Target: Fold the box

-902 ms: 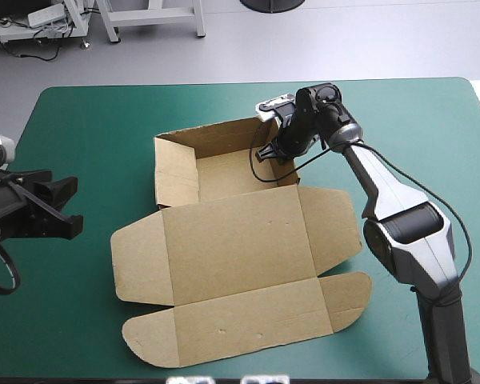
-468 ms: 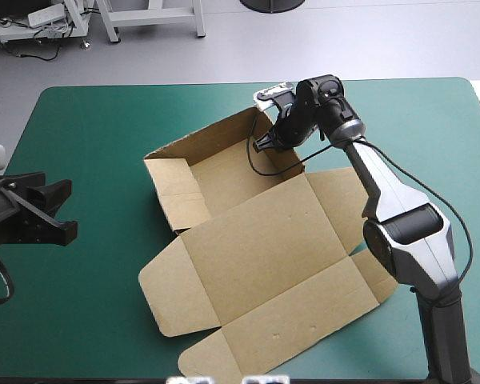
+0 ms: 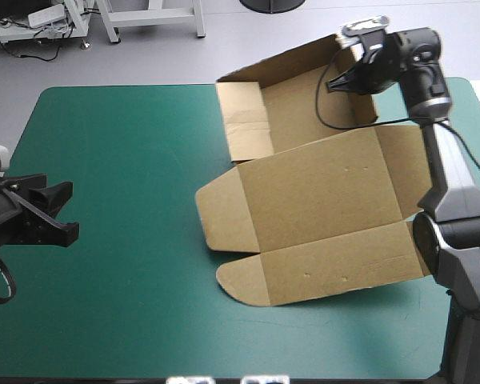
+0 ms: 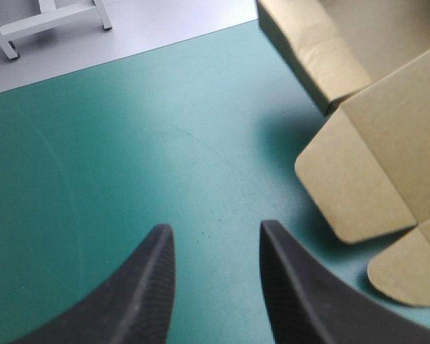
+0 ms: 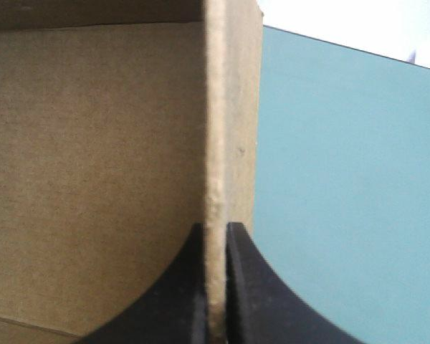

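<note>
The brown box [image 3: 320, 192] is an open tray with its lid and flaps spread flat toward the near side; its tray end is lifted at the table's far right. My right gripper [image 3: 342, 80] is shut on the tray's right wall, whose board edge [image 5: 215, 215] stands between the black fingers [image 5: 193, 287]. My left gripper [image 3: 60, 212] hovers open near the table's left edge, well apart from the box. In the left wrist view the fingers [image 4: 147, 287] stand apart over bare cover, with a rounded lid flap [image 4: 358, 193] of the box ahead and to one side of my left gripper [image 4: 215, 279].
The teal-green cover [image 3: 128, 144] lies bare over the table's left half and along the near edge. The box's far wall reaches past the table's far edge.
My right gripper has lifted and carried the box toward the far right corner, turning it on the way. The left arm has stayed near the left edge.
</note>
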Available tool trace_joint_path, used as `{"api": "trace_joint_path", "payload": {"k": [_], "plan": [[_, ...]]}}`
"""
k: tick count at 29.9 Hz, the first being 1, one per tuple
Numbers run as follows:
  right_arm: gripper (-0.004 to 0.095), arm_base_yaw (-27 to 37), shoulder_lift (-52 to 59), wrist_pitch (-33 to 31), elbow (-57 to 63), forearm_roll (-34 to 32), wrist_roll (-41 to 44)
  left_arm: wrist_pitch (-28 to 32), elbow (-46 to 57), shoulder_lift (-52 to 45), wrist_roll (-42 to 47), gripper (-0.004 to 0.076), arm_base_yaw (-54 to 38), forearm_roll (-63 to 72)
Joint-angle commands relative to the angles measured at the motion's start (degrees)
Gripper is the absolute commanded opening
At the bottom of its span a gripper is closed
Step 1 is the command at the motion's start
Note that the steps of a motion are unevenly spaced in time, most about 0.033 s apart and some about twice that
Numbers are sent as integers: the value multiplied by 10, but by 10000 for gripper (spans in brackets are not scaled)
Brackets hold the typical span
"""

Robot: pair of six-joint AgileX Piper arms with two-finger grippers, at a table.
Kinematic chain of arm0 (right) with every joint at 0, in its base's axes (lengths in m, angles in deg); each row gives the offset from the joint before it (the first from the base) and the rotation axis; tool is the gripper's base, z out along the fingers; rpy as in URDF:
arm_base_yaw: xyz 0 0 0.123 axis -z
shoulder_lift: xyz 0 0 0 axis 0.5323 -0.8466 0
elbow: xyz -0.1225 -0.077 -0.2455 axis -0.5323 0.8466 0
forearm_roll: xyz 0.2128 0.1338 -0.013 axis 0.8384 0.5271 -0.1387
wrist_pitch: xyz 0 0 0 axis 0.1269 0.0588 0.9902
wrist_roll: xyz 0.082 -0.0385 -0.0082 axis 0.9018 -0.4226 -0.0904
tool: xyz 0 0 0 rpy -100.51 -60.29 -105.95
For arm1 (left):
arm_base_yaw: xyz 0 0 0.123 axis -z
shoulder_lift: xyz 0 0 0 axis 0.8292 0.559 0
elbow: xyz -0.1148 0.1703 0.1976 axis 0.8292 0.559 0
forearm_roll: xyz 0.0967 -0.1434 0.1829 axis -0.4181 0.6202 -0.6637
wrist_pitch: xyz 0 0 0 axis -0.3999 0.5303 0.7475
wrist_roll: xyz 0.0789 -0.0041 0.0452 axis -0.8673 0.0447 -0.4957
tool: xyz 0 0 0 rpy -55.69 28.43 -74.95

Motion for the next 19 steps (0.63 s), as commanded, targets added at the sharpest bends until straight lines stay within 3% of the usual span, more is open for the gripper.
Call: {"api": "trace_joint_path", "payload": {"k": [1,10,19], "plan": [[-21,66,65,-3,-5,-2,8,-8,5,-1,-1,279,-1,8],[-21,227,90,-3,130,27,10,28,19,0,-4,279,-1,9],[-21,266,88,3,345,12,-1,29,19,0,-4,279,-1,10]]}}
